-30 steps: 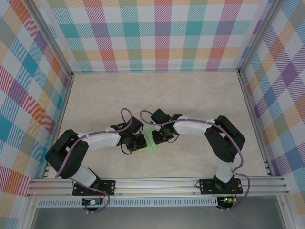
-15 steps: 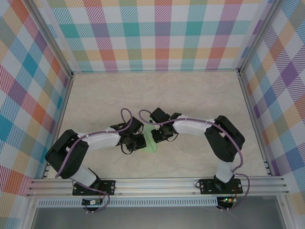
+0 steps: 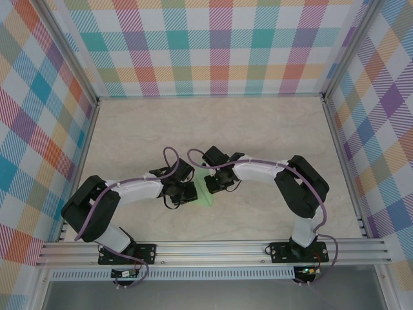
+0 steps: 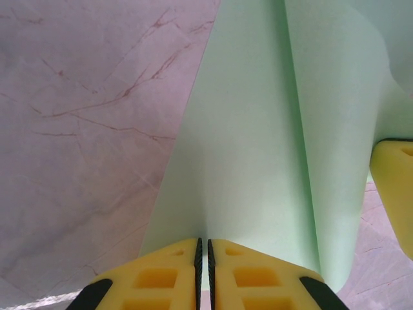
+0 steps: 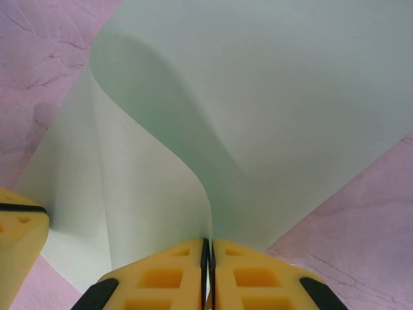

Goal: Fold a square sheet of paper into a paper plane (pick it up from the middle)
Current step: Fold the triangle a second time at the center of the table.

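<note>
The pale mint-green square sheet of paper (image 3: 205, 187) lies bent between my two grippers near the table's front middle. My left gripper (image 4: 204, 244) is nearly shut, its fingertips pressing on the flat part of the sheet (image 4: 258, 142), which rises toward the right gripper in a curved fold. My right gripper (image 5: 208, 244) is shut on the paper (image 5: 271, 97), which curls up and over from its fingers. A yellow finger (image 4: 395, 187) of the right gripper shows at the right edge of the left wrist view, and a finger (image 5: 19, 239) of the left gripper sits at the left edge of the right wrist view.
The marbled beige table (image 3: 258, 129) stretches free behind and beside the arms. Checked walls enclose it, with metal rails (image 3: 213, 248) along the front edge. The two wrists (image 3: 177, 184) (image 3: 222, 174) meet close together over the paper.
The right arm has shifted slightly left toward the left gripper; the paper stays between them. The left arm has not visibly moved.
</note>
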You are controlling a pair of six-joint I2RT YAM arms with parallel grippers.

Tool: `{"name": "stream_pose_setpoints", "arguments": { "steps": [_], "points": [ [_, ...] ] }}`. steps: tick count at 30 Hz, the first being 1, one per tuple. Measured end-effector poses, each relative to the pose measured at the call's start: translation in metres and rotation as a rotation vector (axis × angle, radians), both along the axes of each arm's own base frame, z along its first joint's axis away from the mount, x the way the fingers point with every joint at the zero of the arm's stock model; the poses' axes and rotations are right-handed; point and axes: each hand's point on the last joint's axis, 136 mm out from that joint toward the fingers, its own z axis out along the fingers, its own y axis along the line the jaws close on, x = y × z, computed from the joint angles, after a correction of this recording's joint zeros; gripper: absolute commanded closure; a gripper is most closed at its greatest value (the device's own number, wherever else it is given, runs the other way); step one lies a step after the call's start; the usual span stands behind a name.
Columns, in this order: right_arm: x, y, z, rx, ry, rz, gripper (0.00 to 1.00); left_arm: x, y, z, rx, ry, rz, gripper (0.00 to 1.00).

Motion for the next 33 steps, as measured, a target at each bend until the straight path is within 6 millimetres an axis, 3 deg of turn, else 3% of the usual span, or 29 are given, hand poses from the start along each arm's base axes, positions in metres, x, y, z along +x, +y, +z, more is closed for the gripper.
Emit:
{"name": "stream_pose_setpoints", "arguments": {
  "steps": [33],
  "points": [
    [0.0000,-0.0008,-0.0042,-0.021,0.013,0.003,0.87,0.0001,-0.0001,0.0001,0.000,-0.001,0.000,0.87]
  ]
}}
